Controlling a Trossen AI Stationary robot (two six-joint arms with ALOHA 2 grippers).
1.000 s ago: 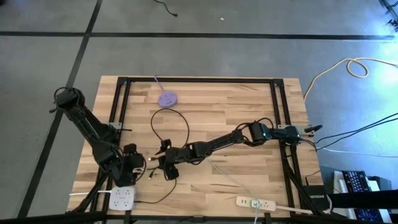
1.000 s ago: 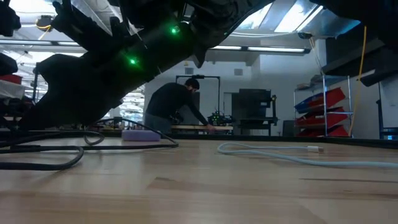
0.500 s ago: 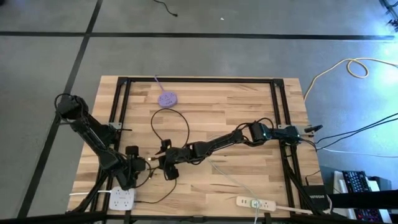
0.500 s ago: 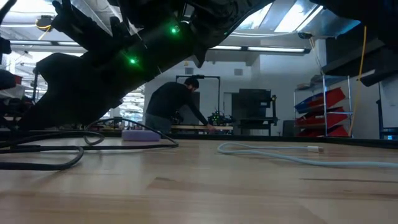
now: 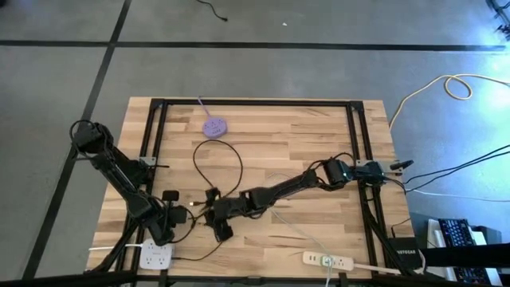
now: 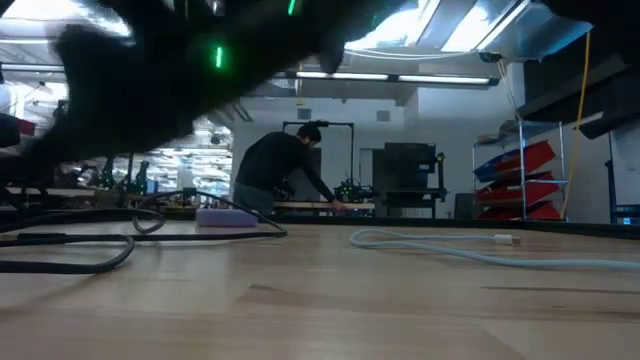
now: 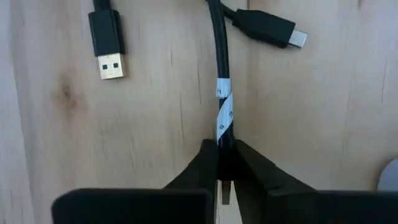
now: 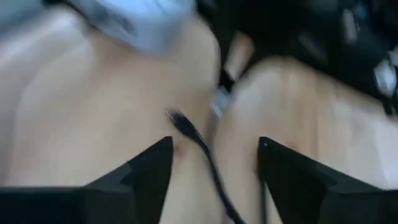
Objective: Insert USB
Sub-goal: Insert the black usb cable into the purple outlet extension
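The left gripper [image 7: 224, 163] has just closed: its jaws, apart a moment ago, now pinch a black cable [image 7: 222, 81] where a white label wraps it. The cable lies flat on the wooden bench [image 7: 155, 124] and runs on ahead of the jaws. Just beside it lies a black USB-A plug [image 7: 107, 42] with a gold metal end, loose on the wood. On the cable's other side lies a second black plug [image 7: 268, 28] with a small silver tip, also loose. Neither plug is held.

From above, the left gripper [image 5: 171, 217] sits low at the front left of the bench, beside a white charging block [image 5: 157, 255] at the front edge. The right gripper [image 5: 217, 214] has swung slightly nearer the front edge. It now hovers close to the left one, over the same tangle of black cable. Its wrist view is smeared by motion. Its jaws show a wide gap with a thin black lead [image 8: 199, 146] on the bench between them, gripping nothing.

A white power strip [image 5: 327, 259] lies further right along the front edge, well apart.

My reading: the left arm is now anchoring the cable, so the right arm can likely pick up the USB plug. Insertion has not begun.
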